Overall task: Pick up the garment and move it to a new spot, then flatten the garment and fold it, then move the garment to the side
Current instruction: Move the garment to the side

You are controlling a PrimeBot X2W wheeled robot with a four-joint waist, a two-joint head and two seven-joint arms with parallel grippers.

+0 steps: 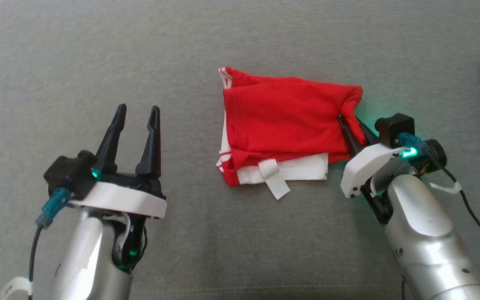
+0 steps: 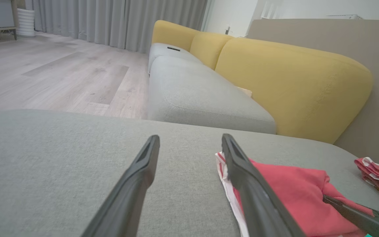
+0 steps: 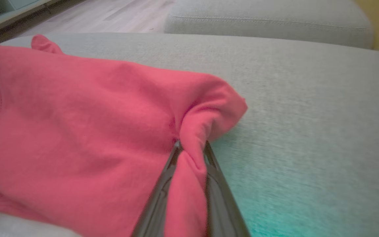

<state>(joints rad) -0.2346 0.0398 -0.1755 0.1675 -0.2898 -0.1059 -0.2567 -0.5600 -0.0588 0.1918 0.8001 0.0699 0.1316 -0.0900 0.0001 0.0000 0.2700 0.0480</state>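
Grey cushion (image 1: 240,250) carries the folded red garment (image 1: 281,121) at head view's middle; left tool (image 1: 138,109) spread, apart from it; right tool (image 1: 350,123) pinching its right corner; left wrist view: yellow sofa (image 2: 291,82) behind; right wrist view: red fold nipped tight.
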